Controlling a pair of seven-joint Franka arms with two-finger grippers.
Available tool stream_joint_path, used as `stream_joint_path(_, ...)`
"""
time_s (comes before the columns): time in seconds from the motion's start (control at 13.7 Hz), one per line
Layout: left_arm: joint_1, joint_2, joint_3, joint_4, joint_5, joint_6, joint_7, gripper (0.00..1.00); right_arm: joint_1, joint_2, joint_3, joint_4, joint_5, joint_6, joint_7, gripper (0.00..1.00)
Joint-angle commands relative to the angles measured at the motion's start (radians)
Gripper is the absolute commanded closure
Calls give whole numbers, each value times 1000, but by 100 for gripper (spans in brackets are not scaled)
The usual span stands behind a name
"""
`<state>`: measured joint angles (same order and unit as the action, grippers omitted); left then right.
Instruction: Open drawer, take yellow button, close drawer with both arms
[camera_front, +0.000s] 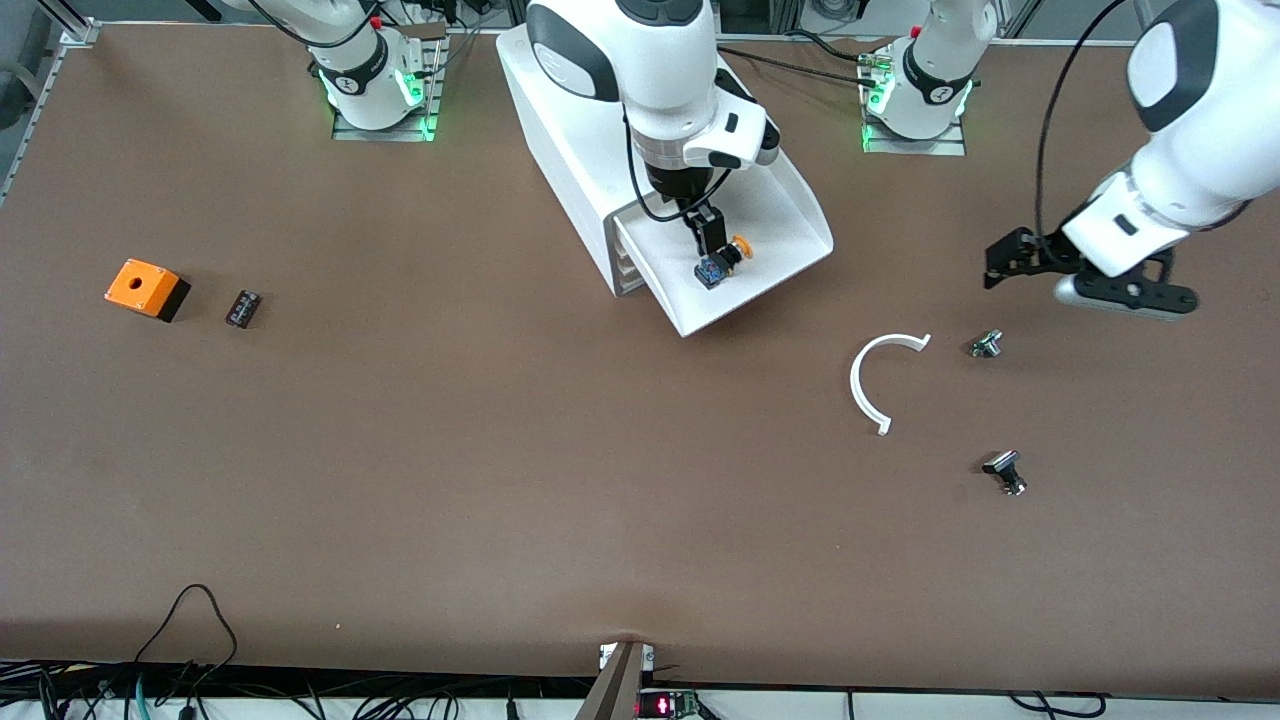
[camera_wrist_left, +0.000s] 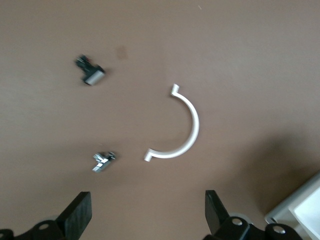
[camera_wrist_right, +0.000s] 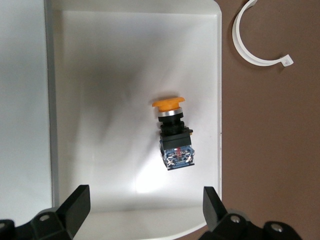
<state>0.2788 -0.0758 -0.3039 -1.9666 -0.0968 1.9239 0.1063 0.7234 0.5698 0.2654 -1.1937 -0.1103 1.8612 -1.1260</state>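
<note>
The drawer (camera_front: 790, 215) stands pulled out of the white cabinet (camera_front: 570, 130), its tray floor (camera_wrist_right: 110, 75) bare but for the button. The button (camera_front: 725, 262) lies on its side in the tray, orange cap and dark body (camera_wrist_right: 174, 134). My right gripper (camera_front: 712, 240) hangs high over the tray, open (camera_wrist_right: 145, 200), the button well below its fingertips and untouched. My left gripper (camera_front: 1003, 262) is open (camera_wrist_left: 148, 205) in the air over bare table toward the left arm's end, with nothing between its fingers.
A white curved strip (camera_front: 868, 380) (camera_wrist_left: 192, 125) lies on the table nearer the front camera than the drawer. Two small metal parts (camera_front: 986, 344) (camera_front: 1005, 472) lie beside it. An orange box with a hole (camera_front: 145, 288) and a small black part (camera_front: 243, 308) sit toward the right arm's end.
</note>
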Motion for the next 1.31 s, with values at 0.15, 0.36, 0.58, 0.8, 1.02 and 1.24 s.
stream_joint_path(0.15, 11, 2, 34, 64, 34, -109, -13, 0, 30, 91, -41, 82, -14, 21, -23, 0)
stream_joint_path(0.36, 11, 7, 34, 78, 52, -126, -159, 0, 30, 126, -44, 82, -14, 70, -23, 0)
stream_joint_path(0.58, 13, -7, 32, 116, 115, -175, -163, 0, 66, 142, -80, 83, -14, 107, -21, 0)
stream_joint_path(0.8, 11, -29, 32, 137, 121, -239, -160, 0, 91, 151, -95, 82, -17, 101, -21, 0)
stream_joint_path(1.02, 14, -19, 34, 155, 120, -249, -171, 0, 103, 162, -101, 82, -19, 107, -21, 6)
stream_joint_path(1.24, 28, -16, 34, 160, 121, -247, -171, 0, 108, 162, -110, 79, -20, 105, -25, 29)
